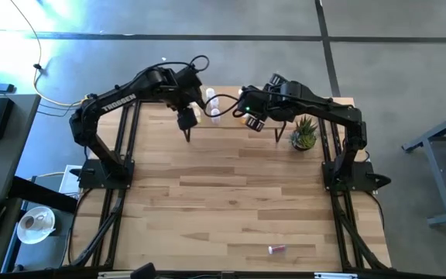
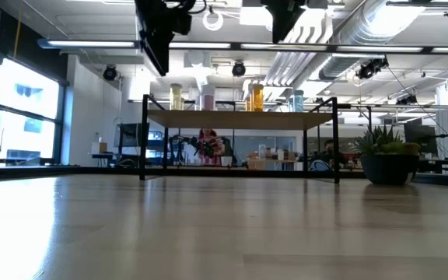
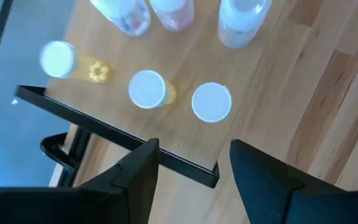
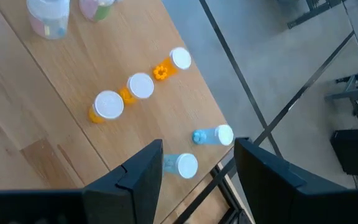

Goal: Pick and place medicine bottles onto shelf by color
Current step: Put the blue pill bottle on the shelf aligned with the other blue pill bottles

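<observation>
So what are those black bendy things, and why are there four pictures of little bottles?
They are two robot arms, each ending in a two-finger gripper. One picture looks down from above, one looks across the table, and two come from cameras on the arms' wrists. The left gripper and the right gripper both hang open over a small shelf and hold nothing. On the shelf stand tiny medicine bottles: yellow ones near the left gripper, orange ones and blue ones near the right. A potted plant sits beside the shelf, and one small pinkish thing lies far off on the table.
</observation>
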Controlling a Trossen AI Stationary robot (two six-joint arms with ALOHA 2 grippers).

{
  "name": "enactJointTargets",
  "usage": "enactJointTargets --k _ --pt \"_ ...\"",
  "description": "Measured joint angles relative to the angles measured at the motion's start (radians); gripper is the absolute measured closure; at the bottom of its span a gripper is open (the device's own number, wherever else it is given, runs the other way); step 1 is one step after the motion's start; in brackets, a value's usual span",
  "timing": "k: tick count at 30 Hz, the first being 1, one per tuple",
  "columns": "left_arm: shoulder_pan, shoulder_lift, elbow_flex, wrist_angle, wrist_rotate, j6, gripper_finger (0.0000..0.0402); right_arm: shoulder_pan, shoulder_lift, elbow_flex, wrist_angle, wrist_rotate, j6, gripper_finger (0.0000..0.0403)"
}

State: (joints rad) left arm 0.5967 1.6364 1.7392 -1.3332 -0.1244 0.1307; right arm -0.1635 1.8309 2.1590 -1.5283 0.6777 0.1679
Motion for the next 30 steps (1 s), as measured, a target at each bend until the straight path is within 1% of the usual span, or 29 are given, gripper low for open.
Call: enactJointTargets --k 4,8,10,13,17,25,30 --pt "-0.011 -0.039 0.004 -0.007 0.001 -0.030 0.0213 0.000 0.000 0.000 -0.040 -0.018 0.015 0.0221" --pt "-0.031 -0.091 -0.009 0.016 0.001 -0.042 0.0213 0.001 0.000 0.000 -0.044 -0.106 0.014 0.0231" --pt "-0.038 -0.131 -0.058 0.073 0.004 -0.049 0.0213 0.006 0.000 -0.003 -0.043 -0.144 0.010 0.0235" --pt "-0.052 -0.201 -0.170 0.174 0.038 -0.052 0.0213 0.019 -0.008 -0.041 -0.042 -0.187 0.006 0.0239" --pt "-0.070 -0.279 -0.311 0.264 0.045 -0.095 0.0213 0.046 -0.057 -0.144 -0.043 -0.195 0.019 0.0240" --pt "-0.142 -0.408 -0.540 0.469 0.043 -0.154 0.0213 0.129 -0.195 -0.399 -0.022 -0.244 0.130 0.0241" --pt "-0.211 -0.463 -0.697 0.659 0.043 -0.207 0.0213 0.197 -0.285 -0.570 0.030 -0.336 0.207 0.0241"
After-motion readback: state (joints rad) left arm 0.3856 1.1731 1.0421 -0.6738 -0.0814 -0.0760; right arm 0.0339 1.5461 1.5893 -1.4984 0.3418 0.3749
